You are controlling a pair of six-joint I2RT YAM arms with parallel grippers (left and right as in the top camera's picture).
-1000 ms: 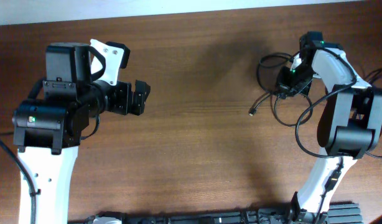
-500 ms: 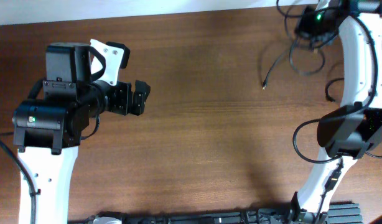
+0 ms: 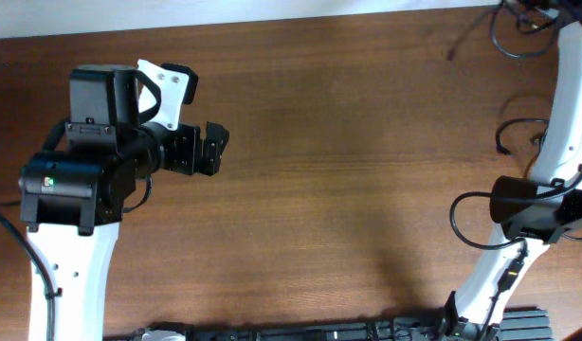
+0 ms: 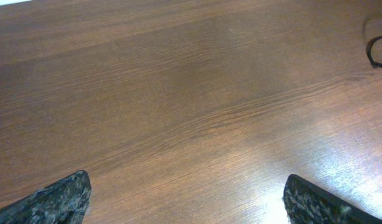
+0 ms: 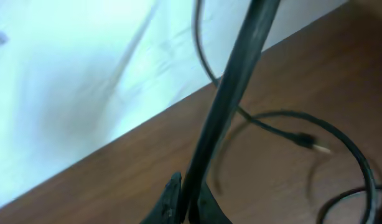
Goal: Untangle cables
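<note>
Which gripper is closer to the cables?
Right. The right gripper is clamped on the cables; the left gripper hangs open over bare table, far from them.

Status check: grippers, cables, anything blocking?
Left gripper open, empty, over table. Right gripper shut on a cable, its loops and plug loose beside it. No obstruction seen.
</note>
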